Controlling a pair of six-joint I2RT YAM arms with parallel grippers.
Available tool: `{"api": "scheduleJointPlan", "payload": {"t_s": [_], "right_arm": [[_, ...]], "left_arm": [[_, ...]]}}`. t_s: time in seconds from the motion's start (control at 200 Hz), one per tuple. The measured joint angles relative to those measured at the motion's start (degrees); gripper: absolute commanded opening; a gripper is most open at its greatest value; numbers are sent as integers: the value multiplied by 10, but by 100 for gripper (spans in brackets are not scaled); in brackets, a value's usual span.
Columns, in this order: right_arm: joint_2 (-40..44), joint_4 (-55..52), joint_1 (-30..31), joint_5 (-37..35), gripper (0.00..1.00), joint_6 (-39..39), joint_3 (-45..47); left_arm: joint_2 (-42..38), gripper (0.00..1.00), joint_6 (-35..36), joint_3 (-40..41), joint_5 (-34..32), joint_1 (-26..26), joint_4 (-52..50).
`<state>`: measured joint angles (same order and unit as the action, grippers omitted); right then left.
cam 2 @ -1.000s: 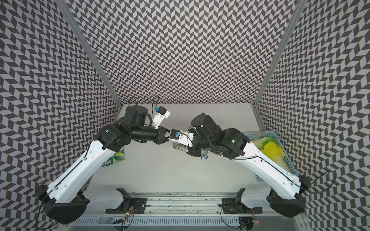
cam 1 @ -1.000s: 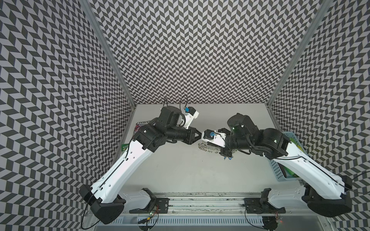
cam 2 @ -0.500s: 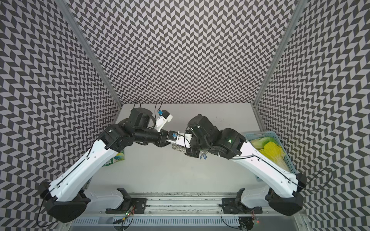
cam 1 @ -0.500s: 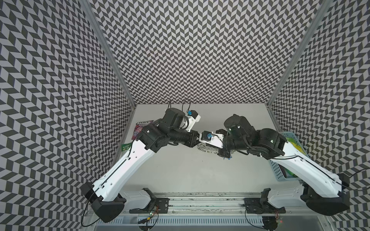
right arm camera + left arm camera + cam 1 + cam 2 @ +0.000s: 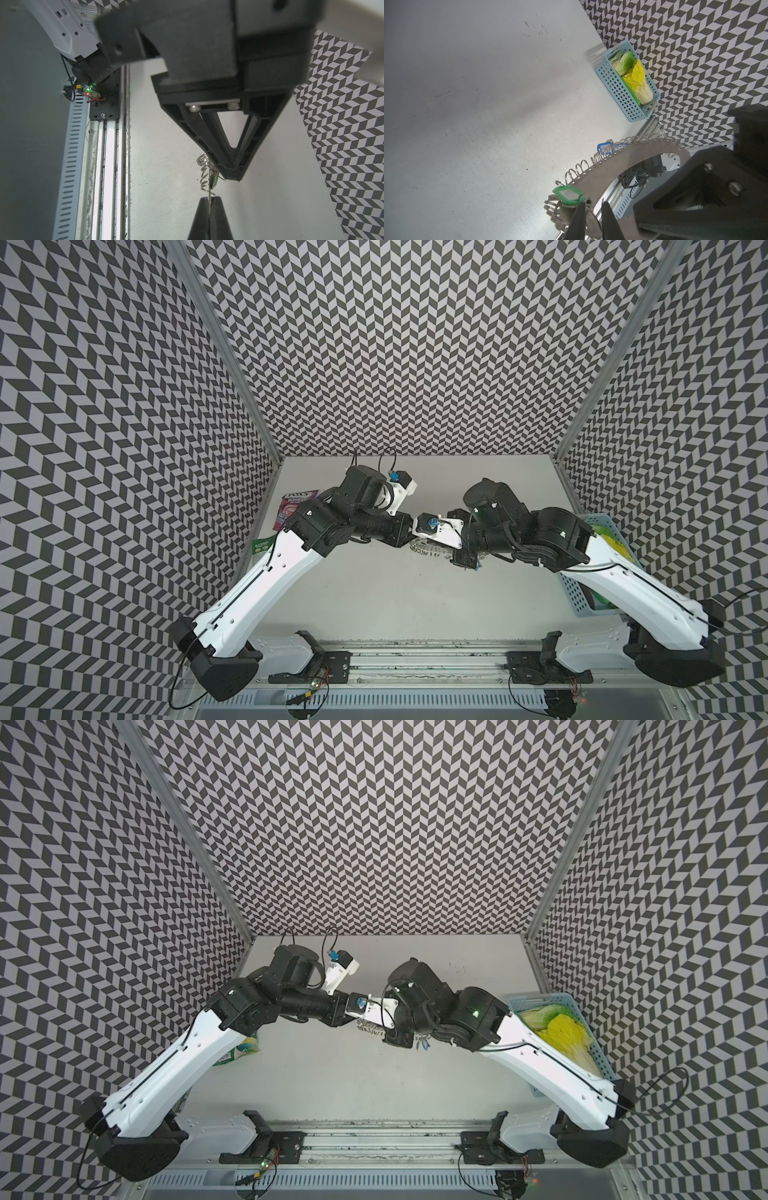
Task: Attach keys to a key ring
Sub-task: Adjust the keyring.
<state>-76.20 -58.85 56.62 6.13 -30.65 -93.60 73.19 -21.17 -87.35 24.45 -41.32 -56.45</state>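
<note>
The key ring [image 5: 629, 164], a gray crescent plate fringed with wire rings, hangs above the table between both arms and also shows in both top views [image 5: 428, 549] [image 5: 370, 1028]. My right gripper [image 5: 209, 200] is shut on the plate's edge, which that wrist view shows edge-on. The key's green tag [image 5: 569, 194] lies against the plate's end; it shows again as a green sliver [image 5: 216, 179]. The key itself is mostly hidden behind the tag. My left gripper [image 5: 593, 204] sits right at the tag, jaws narrowly apart, with a thin wire loop crossing the gap. Blue-tagged keys [image 5: 604, 148] hang from other rings.
A light blue perforated basket [image 5: 620, 91] of cabbage leaves stands against the right wall [image 5: 536, 1000]. Snack packets [image 5: 297, 502] lie by the left wall, partly under my left arm. The metal rail [image 5: 415, 659] runs along the table's front edge.
The two grippers have stayed nearly still over the table's middle. My left jaws have parted a little. The right gripper has kept its hold on the plate.
</note>
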Motion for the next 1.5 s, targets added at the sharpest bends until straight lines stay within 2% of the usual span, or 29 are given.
{"api": "scheduleJointPlan", "payload": {"t_s": [0.055, 0.17, 0.361, 0.451, 0.886, 1.177, 1.497], "right_arm": [[0, 0, 0, 0, 0, 0, 0], [0, 0, 0, -1, 0, 0, 0], [0, -1, 1, -3, 0, 0, 0], [0, -1, 2, -4, 0, 0, 0], [14, 15, -4, -6, 0, 18, 0], [26, 37, -14, -3, 0, 42, 4], [28, 73, -17, 2, 0, 58, 5]], "left_arm": [[0, 19, 1, 0, -4, -3, -4], [0, 11, 1, 0, -8, -3, -9], [0, 6, 3, 0, -13, -3, -13], [0, 0, 3, 0, -17, -3, -14], [-48, 0, -15, 33, -28, -3, 30], [-108, 0, -79, 110, -39, -3, 134], [-155, 0, -135, 173, -83, -3, 251]]}}
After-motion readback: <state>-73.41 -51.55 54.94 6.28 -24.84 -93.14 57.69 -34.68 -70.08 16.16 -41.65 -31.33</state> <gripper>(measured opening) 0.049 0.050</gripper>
